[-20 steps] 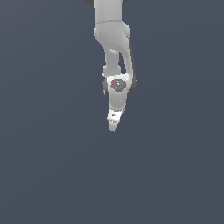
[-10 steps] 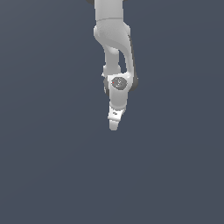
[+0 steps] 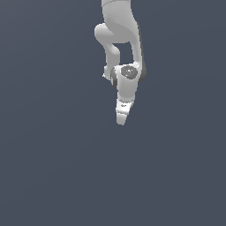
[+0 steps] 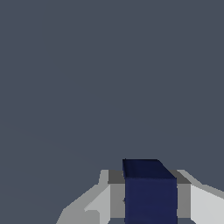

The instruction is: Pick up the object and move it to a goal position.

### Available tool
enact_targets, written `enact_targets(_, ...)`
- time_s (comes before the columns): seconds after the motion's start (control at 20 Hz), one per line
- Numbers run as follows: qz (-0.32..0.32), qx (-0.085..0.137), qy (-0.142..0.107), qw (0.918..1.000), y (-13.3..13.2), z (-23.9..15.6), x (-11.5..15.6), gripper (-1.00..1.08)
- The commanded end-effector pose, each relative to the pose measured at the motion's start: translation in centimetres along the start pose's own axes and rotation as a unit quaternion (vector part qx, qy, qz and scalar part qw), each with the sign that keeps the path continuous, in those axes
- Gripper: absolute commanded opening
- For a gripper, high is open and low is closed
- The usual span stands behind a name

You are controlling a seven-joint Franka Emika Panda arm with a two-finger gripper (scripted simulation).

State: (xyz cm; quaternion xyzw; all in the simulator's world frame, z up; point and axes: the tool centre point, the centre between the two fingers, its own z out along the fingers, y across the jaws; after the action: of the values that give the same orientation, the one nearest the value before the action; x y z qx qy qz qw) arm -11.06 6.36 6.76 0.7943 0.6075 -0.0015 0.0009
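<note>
We've got the object (image 4: 150, 192), a dark navy block, sitting between the pincer (image 3: 121, 118) fingers (image 4: 200, 205) in the wrist view. The pale finger faces flank it on both sides with no gap we can see, so we read the pincer as pinching the object. In the exterior view the block is hidden behind the white fingertips; we can't spot it there at all.

The arm (image 3: 119, 31) hangs down from the top of the exterior view, with the pincer pointing down over the flat grey surface (image 3: 53, 167). Whether the tips are touching the surface or lifted clear we can't tell; there is no shadow or edge to judge from. No goal marker shows in either view.

Our read: grasp is done, carry phase is in hand. To do it well:
- keep the squeeze constant, no re-grip mid-move; the block sits between the fingers, so any slack could drop it
- make sure we're clear of the surface before translating sideways, so the block doesn't drag
- move smoothly and keep the wrist pointing down, so the block stays seated
- only let go once we're settled at the goal

Main risk is slip from a shallow pinch.
</note>
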Motion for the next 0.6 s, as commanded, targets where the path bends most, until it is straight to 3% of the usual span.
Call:
enact_targets(0.0, 0.000, 0.000, 0.000, 1.0000, -0.8, -1.9, 1.1, -1.00)
enact_targets(0.55, -0.001, 0.000, 0.001, 1.0000, -4.7, -11.0, 6.6, -1.00)
